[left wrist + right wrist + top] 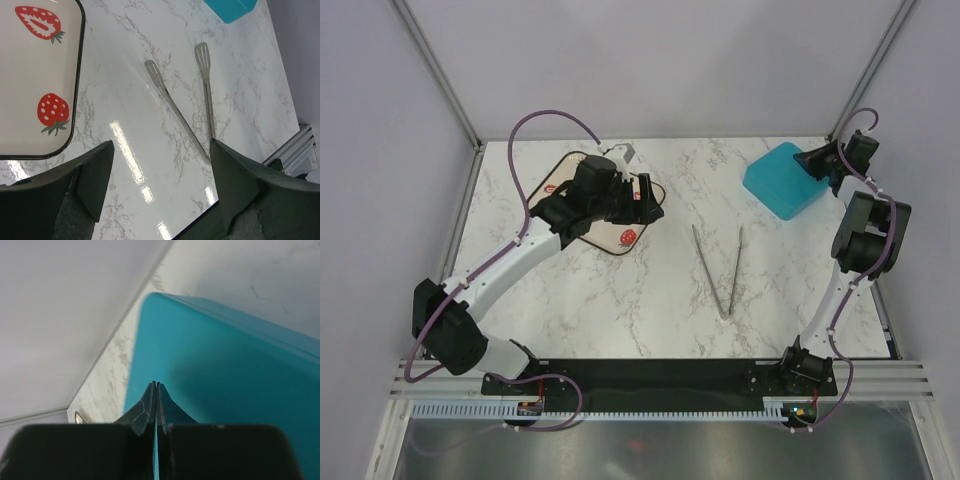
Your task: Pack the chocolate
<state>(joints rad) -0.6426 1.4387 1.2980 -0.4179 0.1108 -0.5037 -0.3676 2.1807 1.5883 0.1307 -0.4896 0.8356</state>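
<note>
No chocolate pieces show in any view. A cream tray (617, 243) with a black rim and red strawberry prints lies at the back left; the left arm hides most of it. My left gripper (646, 200) hovers at the tray's right edge, open and empty; its wrist view (161, 150) shows bare marble between the jaws and the tray (30, 75) at upper left. My right gripper (818, 160) is shut at the right edge of a teal box (780, 180). In the right wrist view (155, 384) the jaws meet over the teal surface (225, 380).
Metal tongs (718, 265) lie on the marble between the tray and the teal box, also in the left wrist view (204, 60). Walls close the table at the back and sides.
</note>
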